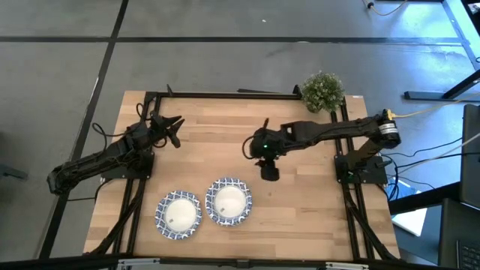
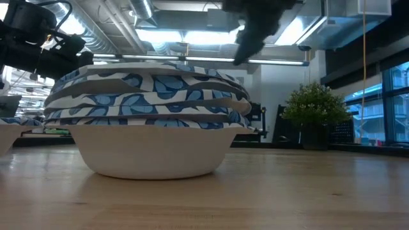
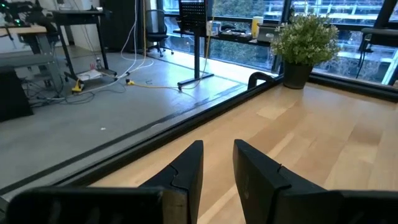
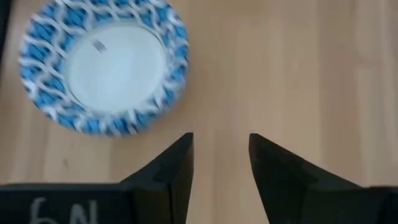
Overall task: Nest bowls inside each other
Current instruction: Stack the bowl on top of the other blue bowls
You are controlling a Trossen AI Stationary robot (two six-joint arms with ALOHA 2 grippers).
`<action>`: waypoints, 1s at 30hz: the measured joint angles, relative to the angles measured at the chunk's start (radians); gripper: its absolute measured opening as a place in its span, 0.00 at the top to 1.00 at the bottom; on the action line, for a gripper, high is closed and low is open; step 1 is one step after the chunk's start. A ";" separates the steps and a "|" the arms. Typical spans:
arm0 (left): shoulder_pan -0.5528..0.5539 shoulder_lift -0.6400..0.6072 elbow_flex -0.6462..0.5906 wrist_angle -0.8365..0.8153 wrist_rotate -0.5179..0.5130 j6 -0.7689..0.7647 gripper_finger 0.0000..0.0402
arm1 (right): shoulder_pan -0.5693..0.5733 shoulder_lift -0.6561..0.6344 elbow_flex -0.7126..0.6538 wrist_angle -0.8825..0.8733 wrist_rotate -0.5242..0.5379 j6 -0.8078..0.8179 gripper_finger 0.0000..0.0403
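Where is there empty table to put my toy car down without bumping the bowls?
Bare wood lies between the right gripper and the table's right edge, and along the back between the left gripper and the plant. The front left is crowded: the bowl stack touches the other bowl.

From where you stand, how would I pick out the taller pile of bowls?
Start at the wooden table and find its near edge, opposite the potted plant. Two blue-rimmed bowl piles sit there side by side. The taller pile is nearer the right end effector, with several patterned rims layered up.
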 joint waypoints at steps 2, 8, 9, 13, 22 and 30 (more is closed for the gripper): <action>0.000 0.000 0.000 0.000 0.000 0.000 0.79 | 0.000 -0.033 0.000 -0.070 0.033 0.016 0.62; -0.001 0.000 0.000 0.001 0.008 -0.010 0.79 | 0.000 -0.153 -0.026 -0.176 0.109 0.025 0.62; -0.002 0.000 0.000 0.001 0.008 -0.011 0.79 | -0.002 -0.185 -0.053 -0.156 0.113 0.024 0.62; -0.003 0.000 0.000 0.002 0.008 -0.012 0.79 | -0.017 -0.320 -0.209 -0.047 0.113 0.053 0.62; -0.003 0.000 0.000 0.005 0.064 -0.068 0.79 | -0.010 -0.603 -0.616 0.306 0.107 0.157 0.62; -0.027 0.000 0.000 0.005 0.238 -0.131 0.79 | -0.006 -0.718 -0.866 0.625 0.105 0.241 0.62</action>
